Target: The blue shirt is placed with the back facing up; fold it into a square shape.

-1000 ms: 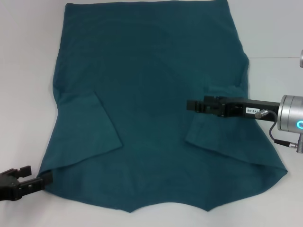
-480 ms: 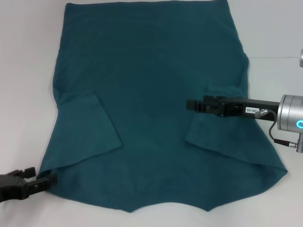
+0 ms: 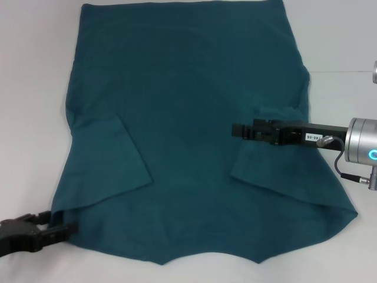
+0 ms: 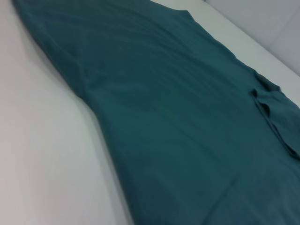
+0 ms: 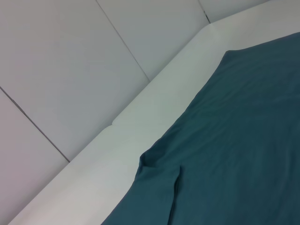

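Blue shirt (image 3: 188, 130) lies flat on the white tabletop (image 3: 35, 88), both sleeves folded in. The left fingers (image 3: 59, 230) are open at the shirt's near left corner, touching its edge. The right fingers (image 3: 238, 130) are open, holding nothing, over the shirt by the right sleeve.

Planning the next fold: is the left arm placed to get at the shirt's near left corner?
Probably yes. The left pincer sits low at the edge of the blue shirt, right by that corner, with bare table only on its outer side.
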